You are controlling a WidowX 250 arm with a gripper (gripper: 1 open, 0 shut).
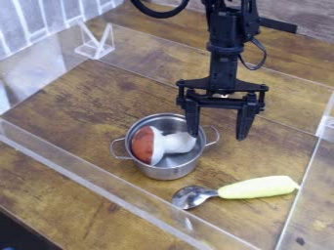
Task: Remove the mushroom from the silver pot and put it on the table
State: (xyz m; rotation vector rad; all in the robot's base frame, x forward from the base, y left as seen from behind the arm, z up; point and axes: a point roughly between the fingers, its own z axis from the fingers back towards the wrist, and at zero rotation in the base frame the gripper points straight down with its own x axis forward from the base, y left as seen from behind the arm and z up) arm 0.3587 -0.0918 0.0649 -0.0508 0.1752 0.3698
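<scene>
The silver pot (164, 159) stands on the brown wood table (81, 109), left of centre. The mushroom (159, 145) lies tilted inside it, red-orange cap to the left and white stem to the right. My gripper (221, 127) points straight down just right of the pot and is open, with nothing between its fingers. Its left finger (196, 125) hangs at the pot's right rim beside the stem; the right finger stands over bare wood. I cannot tell whether the left finger touches the stem.
A spoon with a yellow-green handle (257, 187) and a small silver bowl (193, 197) lies in front of the pot. Clear acrylic walls (78, 184) edge the table. A small clear stand (94, 41) sits at the back left.
</scene>
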